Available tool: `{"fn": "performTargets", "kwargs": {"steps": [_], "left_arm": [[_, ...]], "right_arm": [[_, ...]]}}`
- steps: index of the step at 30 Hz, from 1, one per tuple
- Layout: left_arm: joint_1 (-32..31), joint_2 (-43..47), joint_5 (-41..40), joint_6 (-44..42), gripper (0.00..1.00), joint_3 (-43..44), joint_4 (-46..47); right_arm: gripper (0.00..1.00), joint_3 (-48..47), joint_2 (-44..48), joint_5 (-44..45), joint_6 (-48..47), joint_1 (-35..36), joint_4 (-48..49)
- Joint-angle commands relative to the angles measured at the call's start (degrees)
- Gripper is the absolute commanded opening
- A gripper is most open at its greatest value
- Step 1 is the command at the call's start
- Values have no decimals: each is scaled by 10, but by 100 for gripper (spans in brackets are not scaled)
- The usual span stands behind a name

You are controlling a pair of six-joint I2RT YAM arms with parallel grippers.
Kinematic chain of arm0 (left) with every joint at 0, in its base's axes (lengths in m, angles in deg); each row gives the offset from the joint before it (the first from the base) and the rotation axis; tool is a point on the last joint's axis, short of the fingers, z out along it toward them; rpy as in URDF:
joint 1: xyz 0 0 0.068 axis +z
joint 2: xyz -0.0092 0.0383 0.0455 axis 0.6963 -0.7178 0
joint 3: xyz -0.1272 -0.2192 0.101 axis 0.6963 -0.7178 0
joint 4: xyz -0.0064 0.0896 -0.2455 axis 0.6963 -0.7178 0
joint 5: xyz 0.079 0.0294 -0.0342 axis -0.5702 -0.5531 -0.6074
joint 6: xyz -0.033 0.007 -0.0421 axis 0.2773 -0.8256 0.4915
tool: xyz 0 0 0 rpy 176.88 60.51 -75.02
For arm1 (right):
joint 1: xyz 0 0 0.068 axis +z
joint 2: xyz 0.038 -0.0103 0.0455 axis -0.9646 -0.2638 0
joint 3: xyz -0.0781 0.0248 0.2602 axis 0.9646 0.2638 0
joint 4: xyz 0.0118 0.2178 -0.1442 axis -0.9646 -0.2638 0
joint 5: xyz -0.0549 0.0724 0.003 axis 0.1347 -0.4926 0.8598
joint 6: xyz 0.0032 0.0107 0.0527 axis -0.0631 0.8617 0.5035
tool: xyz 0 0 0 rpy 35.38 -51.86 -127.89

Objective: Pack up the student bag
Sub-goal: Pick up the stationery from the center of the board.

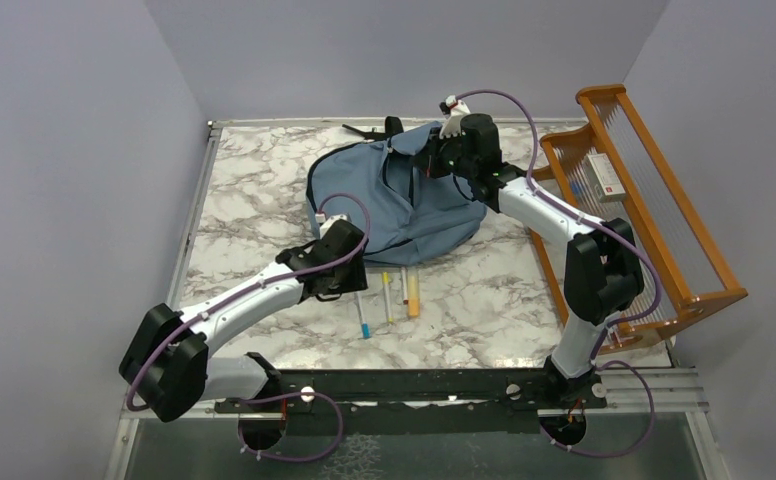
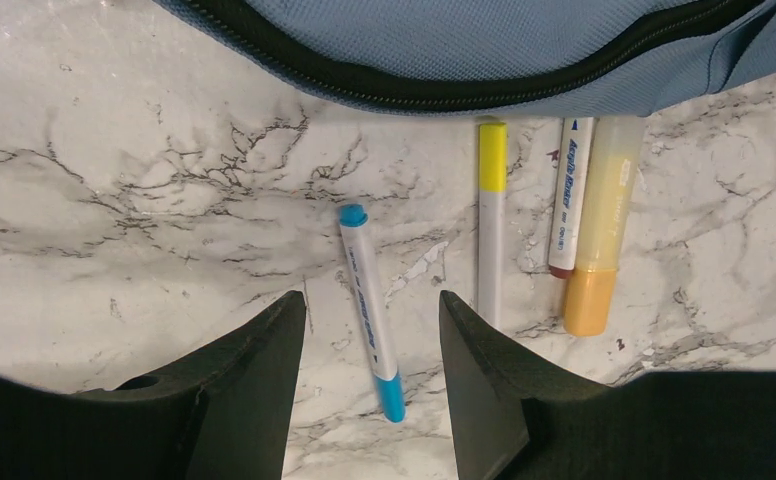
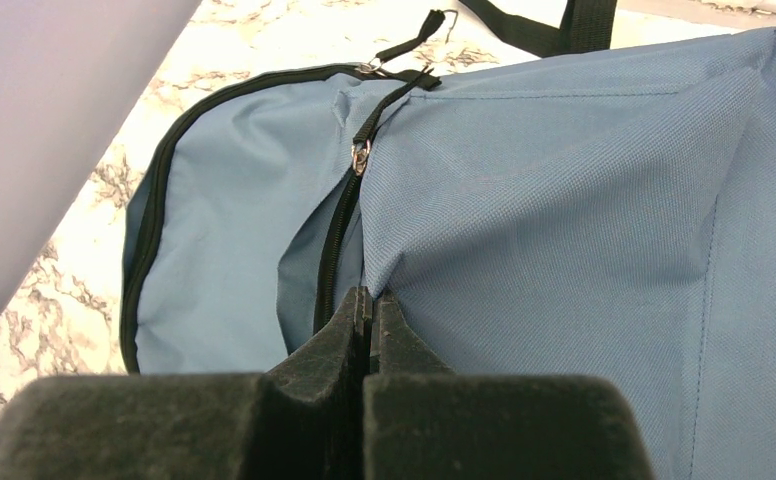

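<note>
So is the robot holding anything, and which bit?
The right gripper pinches the blue backpack fabric beside its zipper. The left gripper holds nothing, open over a blue marker.

Student bag (image 1: 404, 200) is dusty blue with black zipper lines and straps. Table (image 1: 254, 200) is white marble with grey veining. Between the left gripper (image 2: 372, 305)'s black jaws: a white blue-capped marker (image 2: 370, 310). Off to the right of those jaws are a white yellow-capped marker (image 2: 491, 220), a white red-tipped marker (image 2: 570, 195) and a pale yellow stick (image 2: 599, 240) with an orange cap. Rack (image 1: 664, 190) is orange wood.
</note>
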Motion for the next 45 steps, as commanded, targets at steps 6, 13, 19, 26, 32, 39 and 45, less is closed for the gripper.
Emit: {"fn": "performTargets", "kwargs": {"steps": [6, 13, 19, 26, 32, 39, 45], "left_arm": [[-18, -27, 4, 5, 53, -19, 53], [-28, -48, -2, 3, 53, -40, 50], [-36, -64, -11, 7, 52, -46, 41], [-55, -97, -34, 15, 52, -44, 32], [-68, -121, -51, 18, 51, -40, 8], [-81, -151, -65, 9, 48, -35, -18], [-87, -170, -62, 11, 37, -23, -21]], "right_arm": [[0, -2, 8, -9, -3, 7, 38], [0, -3, 10, -2, -10, 6, 34], [1, -4, 7, -4, -10, 6, 35], [0, 1, 8, -5, -13, 6, 34], [0, 7, 8, -5, -13, 5, 35], [0, 17, 8, -3, -13, 5, 39], [0, 19, 6, -8, -9, 4, 43]]}}
